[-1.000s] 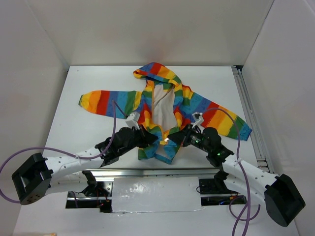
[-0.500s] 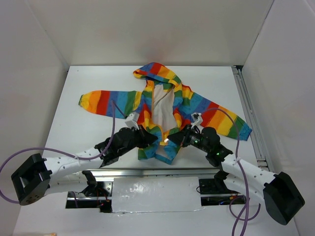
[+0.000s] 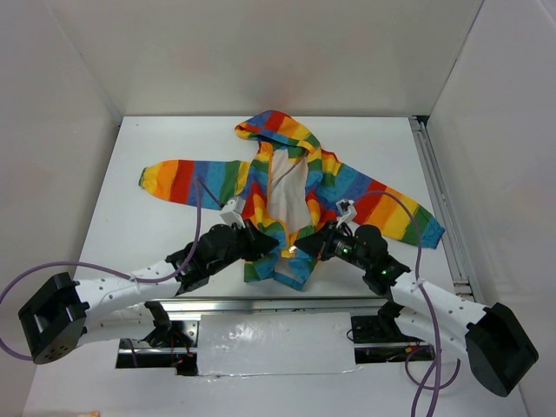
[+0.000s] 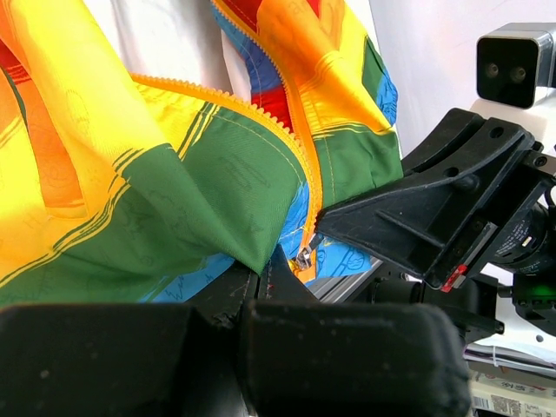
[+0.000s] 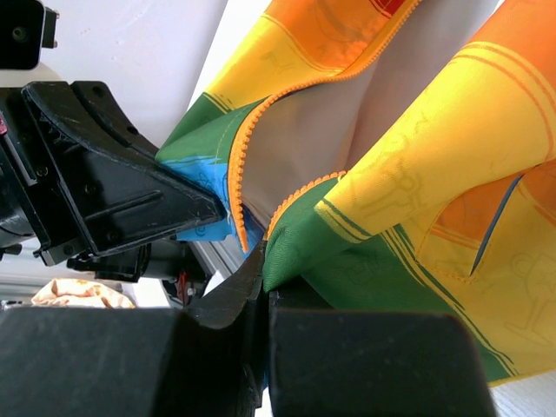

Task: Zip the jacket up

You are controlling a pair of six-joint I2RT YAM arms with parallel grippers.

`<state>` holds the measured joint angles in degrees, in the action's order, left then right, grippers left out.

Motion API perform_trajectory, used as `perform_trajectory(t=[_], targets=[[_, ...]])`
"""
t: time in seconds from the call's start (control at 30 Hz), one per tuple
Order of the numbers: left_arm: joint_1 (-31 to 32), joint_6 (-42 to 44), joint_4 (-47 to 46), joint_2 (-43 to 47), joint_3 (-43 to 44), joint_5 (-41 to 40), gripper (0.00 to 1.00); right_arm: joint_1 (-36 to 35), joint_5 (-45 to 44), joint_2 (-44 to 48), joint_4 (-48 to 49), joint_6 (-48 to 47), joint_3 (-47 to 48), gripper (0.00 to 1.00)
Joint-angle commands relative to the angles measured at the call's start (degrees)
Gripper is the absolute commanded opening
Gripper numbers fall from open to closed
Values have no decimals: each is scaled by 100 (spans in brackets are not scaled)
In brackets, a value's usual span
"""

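Front edges of the jacket point(image 3: 287, 178) are pinched near its hem by left gripper point(image 3: 264, 246) and right gripper point(image 3: 305, 249) for alignment; the zipper point(image 4: 296, 149) ends must next be mated.

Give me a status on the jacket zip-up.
Done: the jacket lies flat, and the left gripper and right gripper each pinch a front panel at the hem. In hand: mating the zipper ends, which look unjoined; the slider sits at the bottom. Left: the whole zip, since the white lining shows through the open front.
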<state>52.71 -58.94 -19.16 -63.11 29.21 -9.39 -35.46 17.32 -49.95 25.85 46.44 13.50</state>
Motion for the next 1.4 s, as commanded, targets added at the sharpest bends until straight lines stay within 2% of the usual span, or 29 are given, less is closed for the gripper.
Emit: perform_trajectory(t=[0.0,0.33,0.97,1.17,1.37], targets=[[46,-92,-159,62,260,-81,0,-101,-1,82,351,-100,250,0],[47,-83,-79,97,252,-81,0,-101,-220,249,298,-143,241,0],[55,-153,52,150,296,130,0,-154,-97,100,571,-143,250,0],[64,-294,543,220,515,358,0,-206,-308,100,930,-143,75,0],[64,-188,650,335,603,797,0,-259,-405,100,1211,-266,4,0]])
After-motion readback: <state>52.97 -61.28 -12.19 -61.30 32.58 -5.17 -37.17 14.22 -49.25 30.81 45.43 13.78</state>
